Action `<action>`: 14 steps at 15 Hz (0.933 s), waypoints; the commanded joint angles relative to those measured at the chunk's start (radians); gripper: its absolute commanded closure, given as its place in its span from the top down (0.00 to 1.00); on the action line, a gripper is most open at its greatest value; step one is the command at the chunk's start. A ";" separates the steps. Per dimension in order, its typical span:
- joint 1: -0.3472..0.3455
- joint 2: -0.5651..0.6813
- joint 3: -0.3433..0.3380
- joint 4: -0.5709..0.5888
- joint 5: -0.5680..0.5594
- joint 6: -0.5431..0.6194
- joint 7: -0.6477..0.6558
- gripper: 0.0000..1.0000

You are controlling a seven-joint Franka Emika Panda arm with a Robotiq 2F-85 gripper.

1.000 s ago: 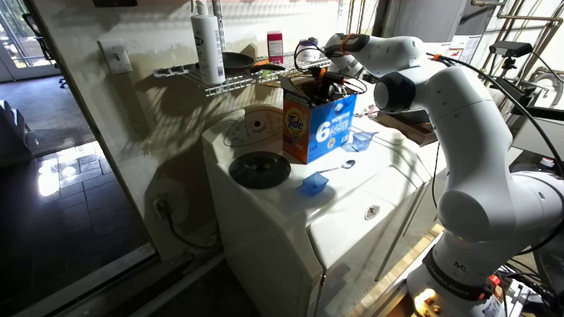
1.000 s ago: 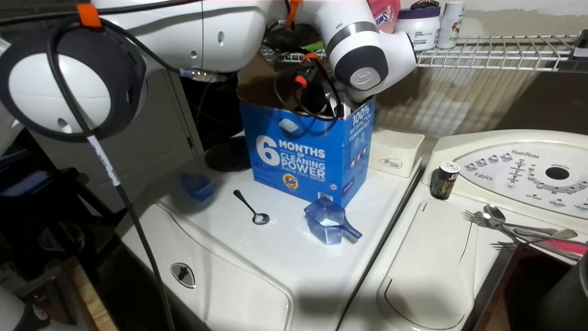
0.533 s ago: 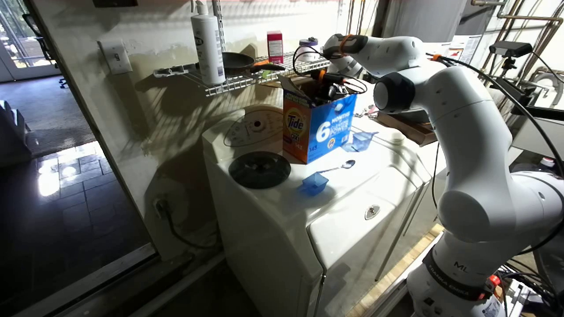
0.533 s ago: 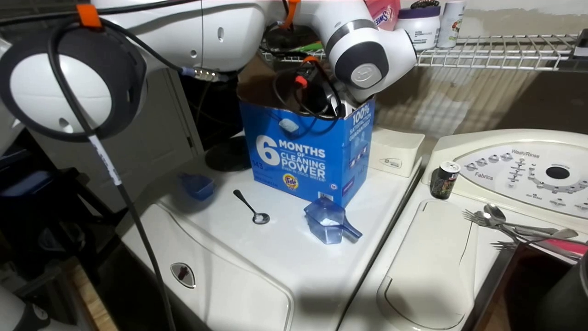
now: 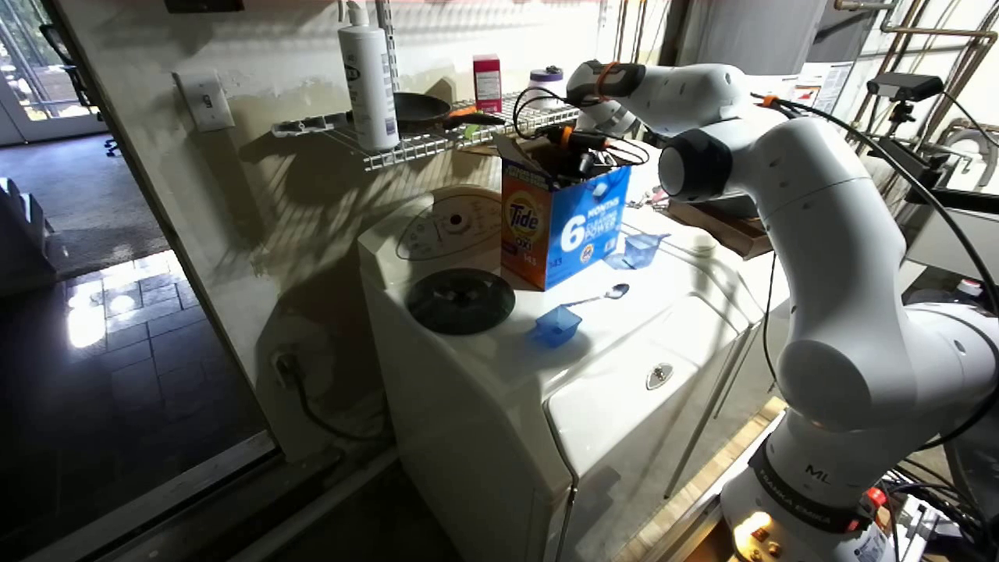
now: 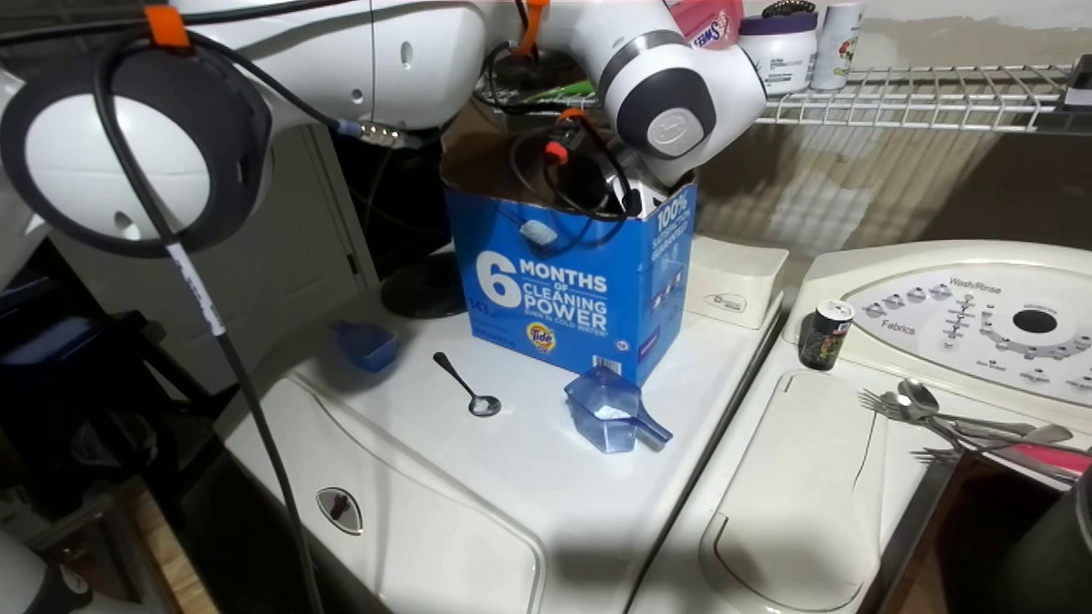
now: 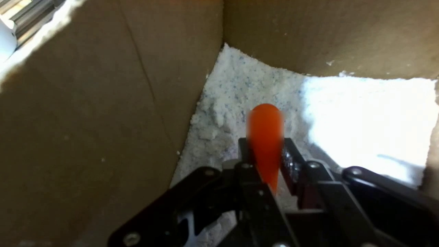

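Note:
My gripper (image 7: 265,151) reaches down into an open cardboard Tide box. Its black fingers are shut on an orange handle (image 7: 266,120), which stands up between them and looks blurred. The handle's other end is hidden. White powder with blue specks (image 7: 253,79) covers the box's bottom, below the fingers. The brown inner wall (image 7: 103,103) is to the left in the wrist view. The blue and orange box (image 5: 589,226) stands on a white washer or dryer top, and shows in both exterior views (image 6: 546,290). In the exterior views the fingertips are hidden inside the box.
Two blue scoops (image 6: 368,345) (image 6: 606,414) and a spoon (image 6: 485,405) lie before the box. A black lid-like disc (image 5: 460,300) lies beside it. A small can (image 6: 826,334) and cutlery (image 6: 930,409) are on the neighbouring machine. A wire shelf (image 5: 468,125) holds a pan and bottles.
The wrist and forearm have shifted slightly to the left in both exterior views, with the gripper still inside the box. The box, scoops and spoon have not moved.

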 commanded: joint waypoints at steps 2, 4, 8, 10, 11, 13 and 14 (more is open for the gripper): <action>0.033 0.014 -0.018 0.033 -0.048 0.024 0.012 0.06; 0.044 0.005 -0.024 0.029 -0.061 0.031 0.010 0.06; 0.067 -0.012 -0.037 0.018 -0.093 0.043 0.008 0.06; 0.076 -0.016 -0.045 0.016 -0.110 0.048 0.008 0.06; 0.080 -0.018 -0.049 0.014 -0.116 0.050 0.008 0.06; 0.088 -0.020 -0.058 0.012 -0.126 0.056 0.006 0.06; 0.091 -0.022 -0.061 0.010 -0.130 0.056 0.005 0.06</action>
